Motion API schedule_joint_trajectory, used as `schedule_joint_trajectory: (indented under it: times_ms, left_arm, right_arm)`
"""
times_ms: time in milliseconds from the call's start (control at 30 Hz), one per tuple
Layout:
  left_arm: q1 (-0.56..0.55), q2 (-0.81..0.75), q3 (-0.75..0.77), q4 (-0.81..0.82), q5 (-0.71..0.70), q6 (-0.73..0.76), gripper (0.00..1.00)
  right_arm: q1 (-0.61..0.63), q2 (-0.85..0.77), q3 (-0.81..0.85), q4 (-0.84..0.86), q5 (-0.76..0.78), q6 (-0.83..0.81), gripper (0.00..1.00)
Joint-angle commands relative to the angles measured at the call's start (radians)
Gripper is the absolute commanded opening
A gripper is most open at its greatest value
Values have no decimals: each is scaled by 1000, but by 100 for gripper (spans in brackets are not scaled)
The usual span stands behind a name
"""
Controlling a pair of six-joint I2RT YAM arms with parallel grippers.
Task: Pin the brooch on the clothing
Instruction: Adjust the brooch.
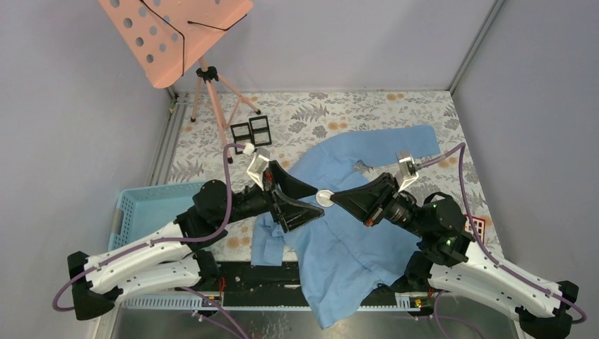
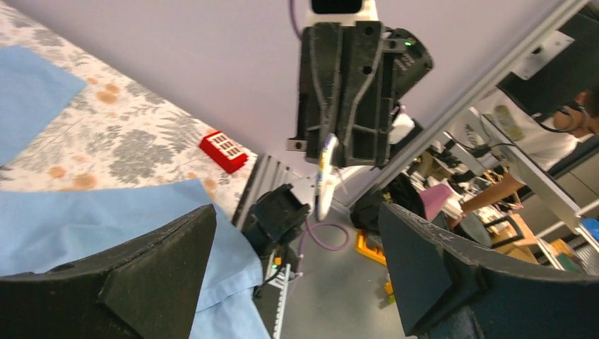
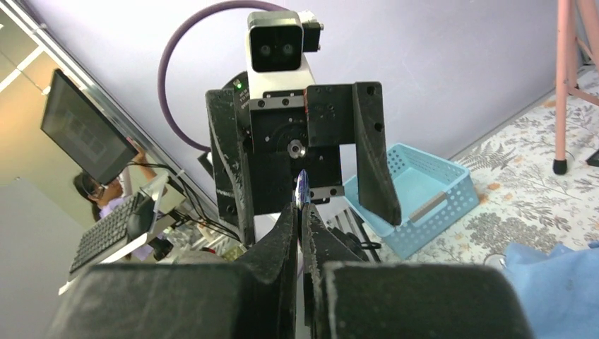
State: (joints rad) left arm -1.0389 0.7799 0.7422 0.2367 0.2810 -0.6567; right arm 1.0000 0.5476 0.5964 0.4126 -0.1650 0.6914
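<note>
Floral-print tabletop [image 1: 339, 113] with the light blue shirt [image 1: 353, 240] spread at centre, its hem hanging over the near edge. Above the shirt, the right gripper [image 1: 336, 199] has its jaws pressed together on the white brooch [image 1: 325, 198]. The left gripper [image 1: 311, 206] faces it, jaws spread wide. Periphery: blue basket [image 1: 141, 205] at left, pink music stand [image 1: 176, 35] and two black frames [image 1: 251, 131] behind, red block [image 2: 224, 150] at right.

Brooch look: small round disc [image 1: 325, 198], white face, thin and edge-on in both wrist views.
Brooch place: pinched between the closed tips of the right gripper [image 3: 301, 215], off the cloth, over the shirt's middle in the top view.
Shirt look: light blue [image 1: 353, 240], thin, rumpled.
Shirt pose: spread on the table [image 1: 339, 113], one sleeve reaching far right, lower part hanging over the near edge.
</note>
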Motion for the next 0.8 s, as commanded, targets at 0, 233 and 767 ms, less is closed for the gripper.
schedule_joint_trajectory:
  times_ms: [0,233,767]
  left_arm:
    - [-51,22,13,186,-42,-21,87]
    - [-73,30,21,161,-31,-12,61]
    - [-86,38,28,180,-59,-24,47]
  right_arm:
    - [-1,5,-3,133,16,55,0]
    - [-2,0,-1,150,7,74,0]
    - [-1,20,5,151,-17,85,0]
